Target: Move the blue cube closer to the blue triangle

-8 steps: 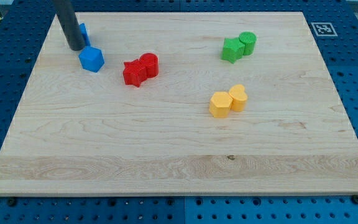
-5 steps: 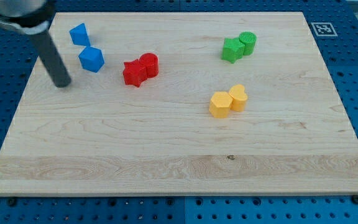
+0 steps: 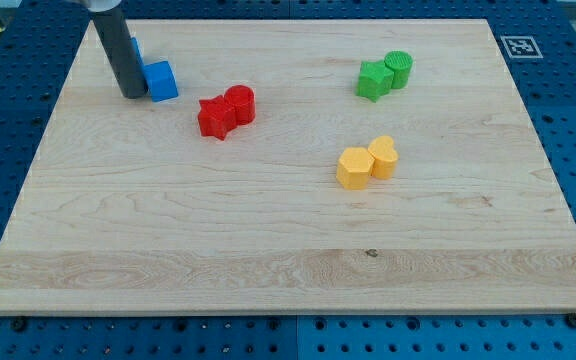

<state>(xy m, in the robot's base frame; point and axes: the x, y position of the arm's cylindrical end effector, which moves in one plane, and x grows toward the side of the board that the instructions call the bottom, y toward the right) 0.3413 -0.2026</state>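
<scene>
The blue cube (image 3: 162,80) lies near the board's top left corner. My tip (image 3: 133,94) rests on the board right against the cube's left side. The dark rod rises up from there and covers most of the blue triangle (image 3: 136,47), of which only a sliver shows just above and left of the cube. Cube and triangle lie close together; whether they touch is hidden by the rod.
A red pair of blocks (image 3: 225,110) lies just right of the cube. A green pair (image 3: 384,75) lies at the top right. A yellow pair (image 3: 366,162) lies right of centre. The wooden board (image 3: 268,250) sits on a blue pegboard.
My tip swung from the left side of the board back up against the blue cube. The cube has shifted up and a little right, and has turned.
</scene>
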